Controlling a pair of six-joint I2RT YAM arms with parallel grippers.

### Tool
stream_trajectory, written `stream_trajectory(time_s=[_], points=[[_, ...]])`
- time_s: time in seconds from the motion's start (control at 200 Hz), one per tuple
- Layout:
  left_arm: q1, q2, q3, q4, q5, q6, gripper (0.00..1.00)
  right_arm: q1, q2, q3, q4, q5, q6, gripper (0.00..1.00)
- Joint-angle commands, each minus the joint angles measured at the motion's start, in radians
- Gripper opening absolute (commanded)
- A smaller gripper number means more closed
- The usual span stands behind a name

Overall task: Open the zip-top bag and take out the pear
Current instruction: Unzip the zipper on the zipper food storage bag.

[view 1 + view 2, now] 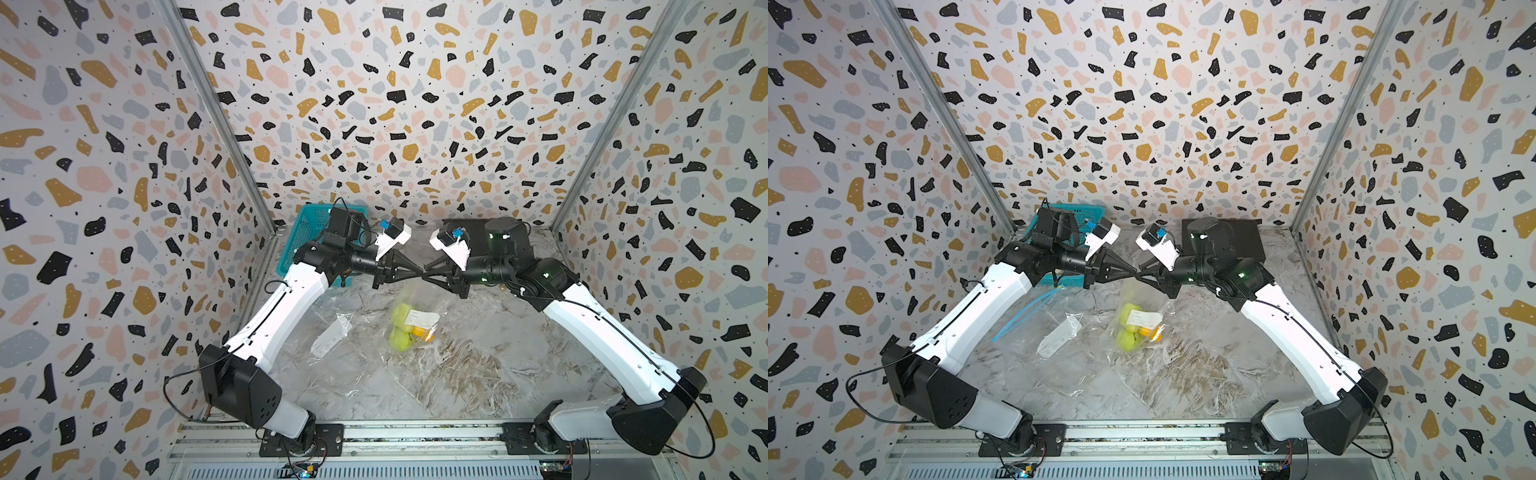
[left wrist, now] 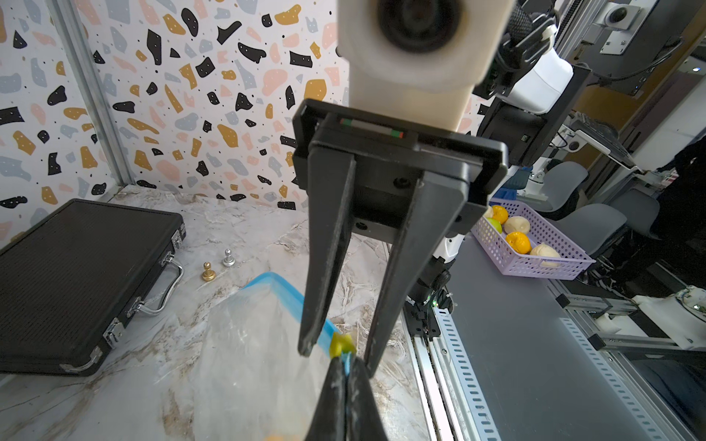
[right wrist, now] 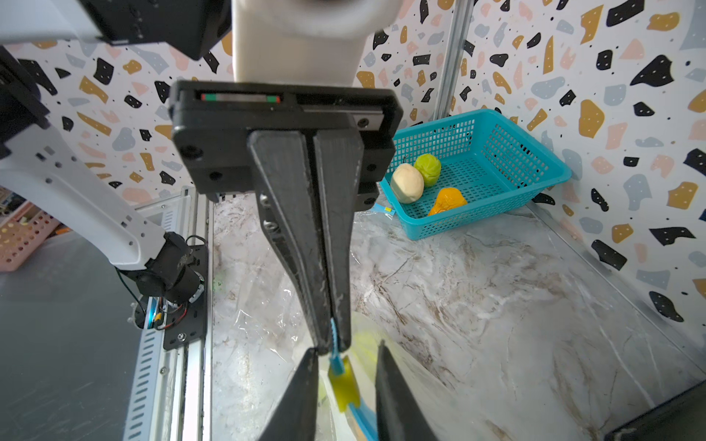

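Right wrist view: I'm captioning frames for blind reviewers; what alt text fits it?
The left gripper, shut, pinches the blue zip strip of a clear zip-top bag, while the right gripper stands open, a finger on each side of the yellow slider. Behind, a teal basket on the table holds a cream fruit, a green fruit and an orange fruit.

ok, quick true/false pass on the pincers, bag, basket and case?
1. The left pincer is shut on the blue zip strip of the bag. True.
2. The right one is clamped shut on the slider. False: the right pincer stands with jaws apart, the yellow slider between them.
3. The basket is empty. False: the teal basket holds fruit.
4. Green fruit is inside the bag. True.
5. The case lies open. False: the black case is closed.
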Motion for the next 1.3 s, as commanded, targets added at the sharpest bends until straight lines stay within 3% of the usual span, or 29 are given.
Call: stream_trajectory(time_s=[0.0, 0.28, 1.297], points=[[0.002, -0.018, 0.003, -0.014, 0.026, 0.019, 0.0, -0.004, 0.0, 0.035, -0.025, -0.026, -0.006, 0.19], [0.005, -0.016, 0.006, -0.022, 0.018, 0.025, 0.0, -0.006, -0.011, 0.025, -0.015, -0.015, -0.003, 0.04], [0.039, -0.058, 0.015, 0.013, 0.022, -0.006, 0.0, -0.064, -0.121, -0.185, 0.028, 0.161, 0.023, 0.06]])
